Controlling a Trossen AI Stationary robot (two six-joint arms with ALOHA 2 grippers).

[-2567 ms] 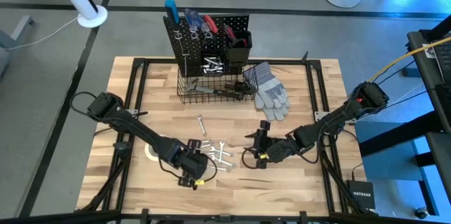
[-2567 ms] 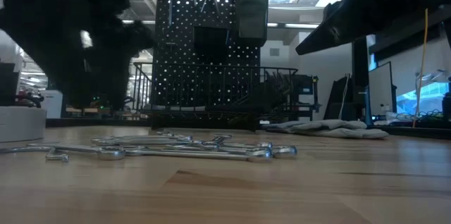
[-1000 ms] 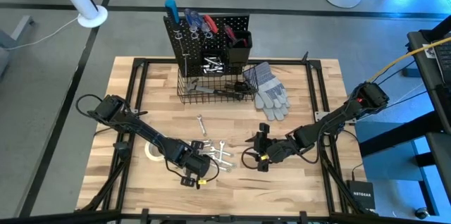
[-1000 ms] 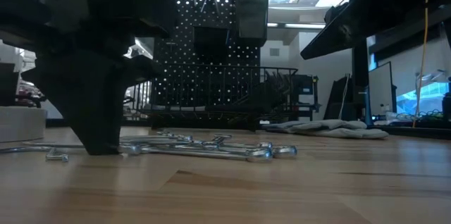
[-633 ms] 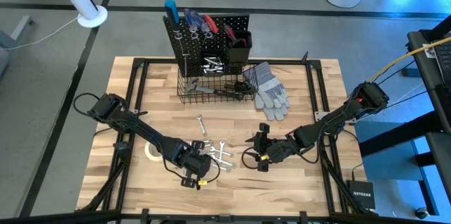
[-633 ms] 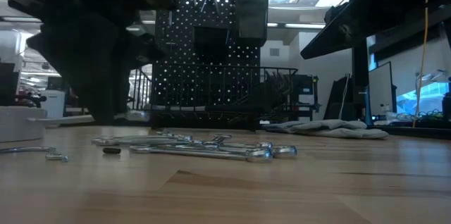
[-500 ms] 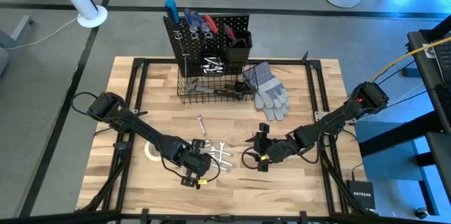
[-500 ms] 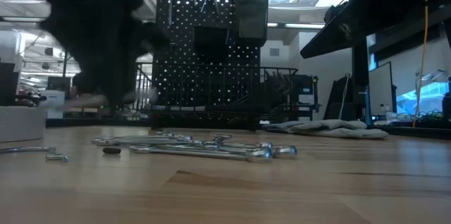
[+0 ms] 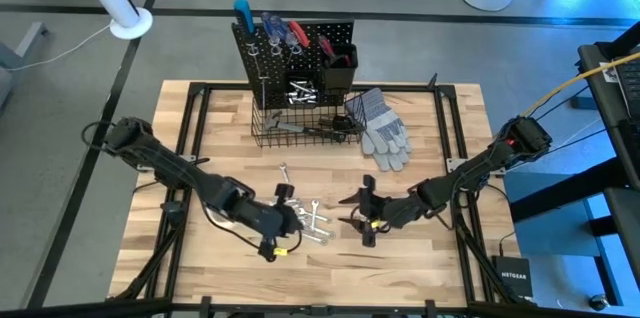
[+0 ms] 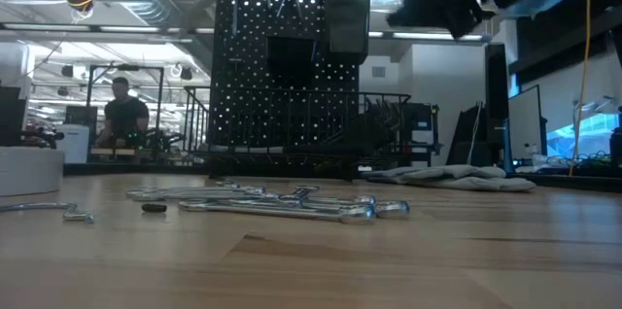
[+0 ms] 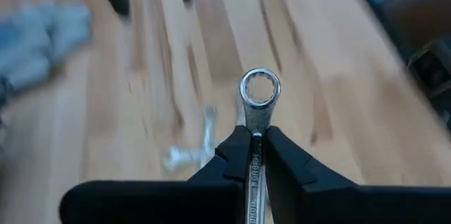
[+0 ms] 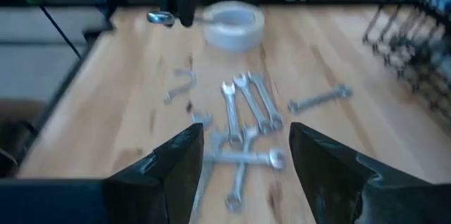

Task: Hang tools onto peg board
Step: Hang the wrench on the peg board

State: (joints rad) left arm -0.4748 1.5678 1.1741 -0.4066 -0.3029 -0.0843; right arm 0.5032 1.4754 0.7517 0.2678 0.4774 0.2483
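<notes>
My left gripper [image 9: 284, 196] is shut on a silver wrench [image 11: 260, 90] above the table's near middle. Under and beside it several silver wrenches [image 9: 312, 220] lie flat in a loose pile; one more wrench [image 9: 285, 173] lies apart toward the far side. My right gripper [image 9: 356, 214] hangs open just right of the pile, its fingers [image 12: 173, 168] apart over bare wood, touching nothing. The black peg board [image 9: 295, 48] stands upright at the far edge with a few tools on its hooks. A white tape roll [image 12: 232, 20] sits left of the pile. My left gripper pinches the wrench's shank [image 11: 252, 131] between its two fingers, just behind the ring end [image 11: 260, 89]. The fingers lie along the wrench and slant downward. The ring end sticks out past the fingertips, and the wrench is lifted clear of the table.
A black wire basket [image 9: 305, 130] with tools stands at the board's foot, and grey work gloves [image 9: 385, 130] lie to its right. Bare wood stretches along the table's left and near sides. A person [image 10: 124, 115] sits in the room beyond the table.
My left gripper has risen from the pile with the wrench and tipped from steeply down to a shallower slant; the wrench is lifted clear of the table now. The other wrenches have stayed in place. My right gripper has tipped upward a little.
</notes>
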